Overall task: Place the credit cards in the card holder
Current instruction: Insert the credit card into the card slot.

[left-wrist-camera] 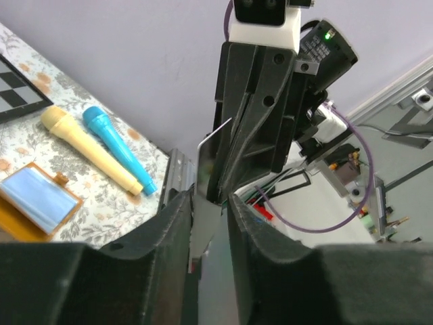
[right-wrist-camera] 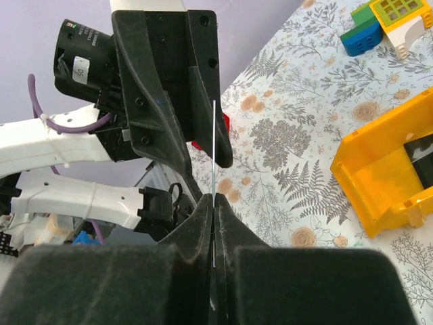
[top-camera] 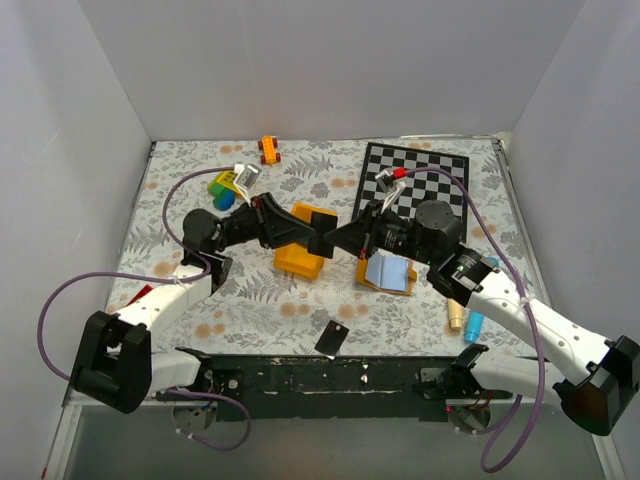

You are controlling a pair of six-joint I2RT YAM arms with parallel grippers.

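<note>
Floral surface (top-camera: pixel 250 300) boxed by white walls on three sides, both arms meeting tip to tip over its middle. Right tool (right-wrist-camera: pixel 213 203) is clamped tight on the held credit card (right-wrist-camera: pixel 214 149), seen edge-on as a thin pale line. Left tool (left-wrist-camera: pixel 211 200) faces it with jaws a little apart around the same card's other end; whether a pad touches it is hard to say, as the gap is in shadow. In the top view the card shows plainly as a black rectangle between the tool tips.

Second credit card (top-camera: pixel 331 337) lies flat near the front edge, between the arm bases, with bare surface around it. Card holder (top-camera: pixel 390 272) lies open, pale blue side up, just under the right arm and partly covered by it. Yellow bin (top-camera: pixel 298 262) sits below the left tool, chequered board (top-camera: pixel 420 180) behind the right arm. Cream microphone (left-wrist-camera: pixel 88 149) and blue microphone (left-wrist-camera: pixel 118 150) lie side by side close to the right edge.
</note>
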